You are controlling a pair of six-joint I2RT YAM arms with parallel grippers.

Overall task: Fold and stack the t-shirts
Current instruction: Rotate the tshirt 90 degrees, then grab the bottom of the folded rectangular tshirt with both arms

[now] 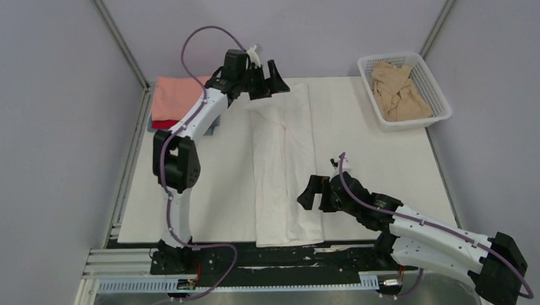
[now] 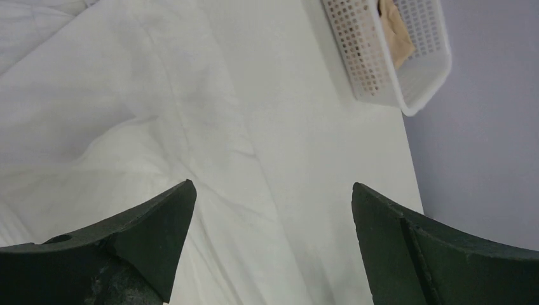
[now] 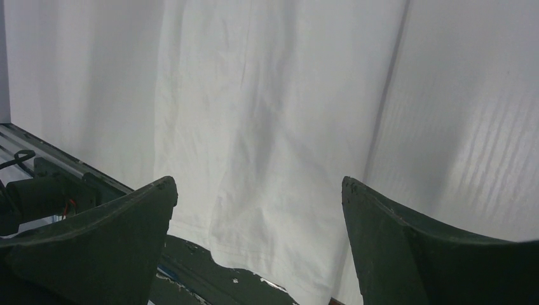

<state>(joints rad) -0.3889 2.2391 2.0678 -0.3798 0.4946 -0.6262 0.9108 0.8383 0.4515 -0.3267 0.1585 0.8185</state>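
The white t-shirt [image 1: 285, 169] lies on the table as a long narrow strip running from far to near, its hem over the near edge. It shows in the left wrist view [image 2: 159, 127] and the right wrist view [image 3: 267, 127]. My left gripper [image 1: 273, 81] is open and empty above the shirt's far end. My right gripper [image 1: 314, 191] is open and empty just right of the shirt's near part. A beige t-shirt [image 1: 398, 88] lies crumpled in the white basket [image 1: 439, 109]. A salmon-pink folded shirt [image 1: 177, 95] tops a stack with red [image 1: 163, 124] beneath it at the far left.
The white lattice basket stands at the table's far right corner, also in the left wrist view [image 2: 375, 70]. The black rail [image 1: 257, 258] runs along the near edge, also in the right wrist view [image 3: 203, 267]. Grey walls enclose the table.
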